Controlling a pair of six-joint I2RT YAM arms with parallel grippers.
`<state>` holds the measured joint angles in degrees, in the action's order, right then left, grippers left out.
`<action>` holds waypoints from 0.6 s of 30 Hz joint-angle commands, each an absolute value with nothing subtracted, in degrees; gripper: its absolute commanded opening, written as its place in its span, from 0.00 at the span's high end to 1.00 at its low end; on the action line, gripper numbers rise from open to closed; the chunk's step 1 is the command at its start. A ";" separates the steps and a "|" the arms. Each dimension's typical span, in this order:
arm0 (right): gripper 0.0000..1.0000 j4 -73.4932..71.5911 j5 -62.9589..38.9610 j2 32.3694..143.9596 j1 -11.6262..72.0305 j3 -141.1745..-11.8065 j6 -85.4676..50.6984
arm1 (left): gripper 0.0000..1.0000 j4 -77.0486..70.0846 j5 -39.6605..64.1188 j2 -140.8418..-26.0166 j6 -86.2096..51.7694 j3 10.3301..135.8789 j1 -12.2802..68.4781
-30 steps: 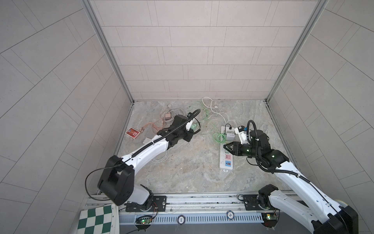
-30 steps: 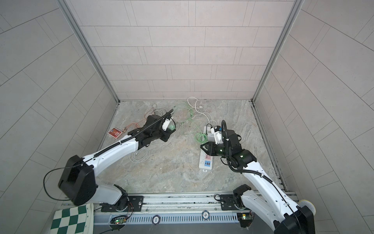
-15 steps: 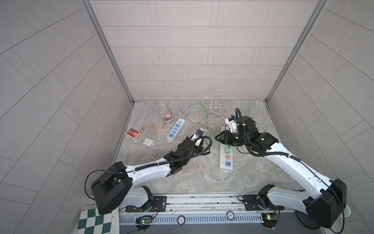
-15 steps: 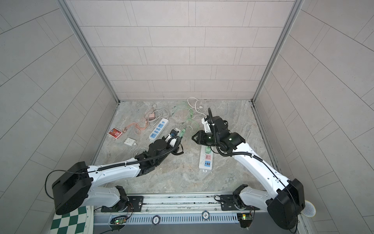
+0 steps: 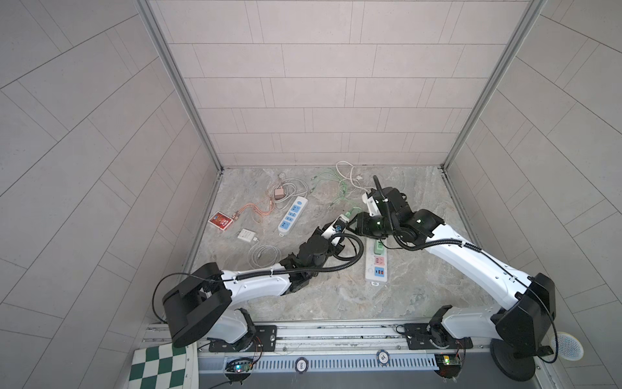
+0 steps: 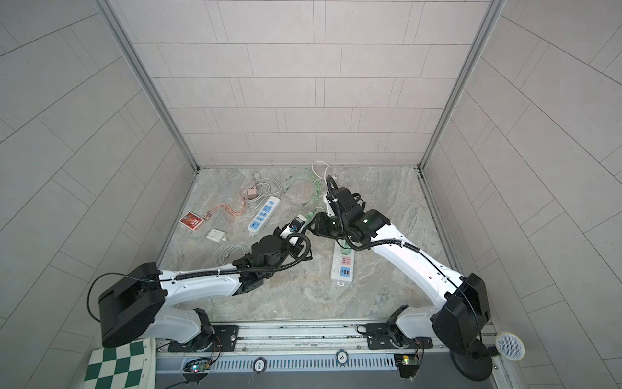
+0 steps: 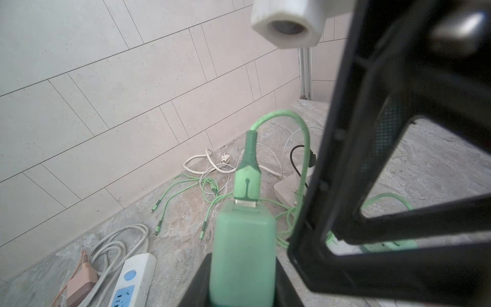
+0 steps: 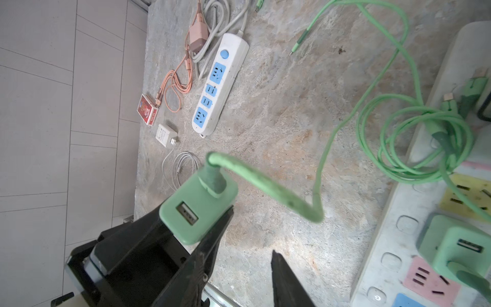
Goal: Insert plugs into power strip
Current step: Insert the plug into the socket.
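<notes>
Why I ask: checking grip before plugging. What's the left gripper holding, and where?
The left gripper pinches the green charger across its body, at the end away from the cable.

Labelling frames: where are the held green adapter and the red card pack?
held green adapter (image 8: 199,212): right wrist view, its socket face.
red card pack (image 5: 220,220): in a top view, its printed face.

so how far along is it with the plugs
One mint green adapter already sits in the power strip. In hand: the left fingers are shut on a second mint adapter, held near the strip. Left: plugging it in, plus the pink adapter and white adapter lying loose.
</notes>
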<state>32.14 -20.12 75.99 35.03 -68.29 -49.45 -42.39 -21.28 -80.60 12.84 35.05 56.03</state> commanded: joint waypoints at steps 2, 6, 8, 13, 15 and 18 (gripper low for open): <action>0.57 28.39 -19.42 75.39 35.35 -69.00 -53.50 | 0.69 -47.18 -22.07 -80.37 13.92 33.33 56.39; 0.56 25.26 -18.97 74.05 35.36 -68.15 -54.90 | 0.68 -48.30 -22.59 -79.50 14.57 31.77 56.41; 0.55 25.65 -19.66 74.95 35.35 -68.91 -54.86 | 0.68 -48.60 -21.82 -79.12 15.05 31.31 56.41; 0.55 28.70 -21.14 78.13 35.51 -71.19 -55.38 | 0.68 -49.73 -21.76 -78.94 16.47 30.67 56.51; 0.55 30.77 -20.94 78.93 35.55 -71.67 -55.21 | 0.68 -50.57 -21.62 -78.79 17.02 30.41 56.60; 0.55 29.67 -22.07 79.47 35.55 -70.55 -55.84 | 0.68 -50.95 -21.43 -78.72 18.17 30.40 56.86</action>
